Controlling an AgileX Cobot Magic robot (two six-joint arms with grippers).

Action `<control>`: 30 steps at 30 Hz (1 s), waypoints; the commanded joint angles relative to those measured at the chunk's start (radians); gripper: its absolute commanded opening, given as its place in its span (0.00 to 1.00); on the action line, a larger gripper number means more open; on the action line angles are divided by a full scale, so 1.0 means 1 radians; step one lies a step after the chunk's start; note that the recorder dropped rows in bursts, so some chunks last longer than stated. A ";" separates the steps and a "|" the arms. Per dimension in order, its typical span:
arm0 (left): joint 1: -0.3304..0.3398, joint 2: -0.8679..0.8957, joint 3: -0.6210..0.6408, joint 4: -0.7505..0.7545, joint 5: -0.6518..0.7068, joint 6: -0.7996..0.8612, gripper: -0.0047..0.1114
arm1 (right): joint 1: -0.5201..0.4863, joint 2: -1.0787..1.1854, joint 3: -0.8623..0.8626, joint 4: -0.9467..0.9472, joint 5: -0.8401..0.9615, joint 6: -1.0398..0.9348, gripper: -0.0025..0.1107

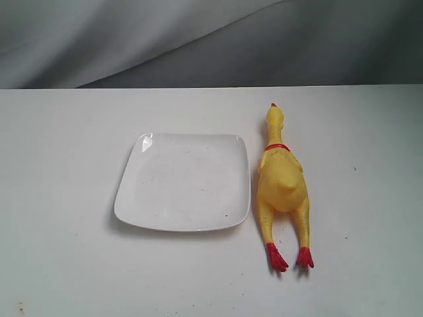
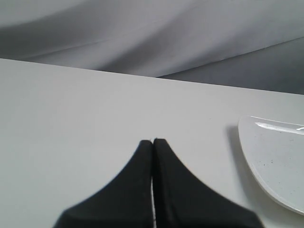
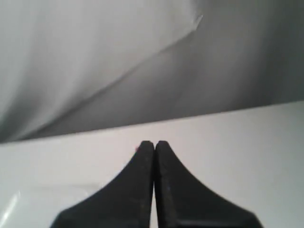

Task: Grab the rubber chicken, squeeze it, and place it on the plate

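Observation:
The rubber chicken lies flat on the white table just right of the plate, head toward the back edge, red feet toward the front. The glossy white square plate sits mid-table with nothing on it; its edge also shows in the left wrist view as the plate. Neither gripper appears in the exterior view. My left gripper is shut with nothing between its black fingers, over bare table beside the plate. My right gripper is likewise shut and holds nothing; a faint pale shape beside it may be the plate.
The white table ends at a back edge, with a grey draped cloth backdrop behind it. A few dark specks mark the tabletop near the front left.

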 commanded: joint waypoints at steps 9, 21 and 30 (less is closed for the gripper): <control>0.001 -0.003 0.005 -0.003 -0.006 -0.002 0.04 | 0.068 0.655 -0.424 0.069 0.523 -0.389 0.02; 0.001 -0.003 0.005 -0.003 -0.006 -0.002 0.04 | 0.226 0.990 -0.424 0.209 0.599 -0.517 0.53; 0.001 -0.003 0.005 -0.003 -0.006 -0.002 0.04 | 0.226 1.098 -0.424 0.133 0.505 -0.405 0.51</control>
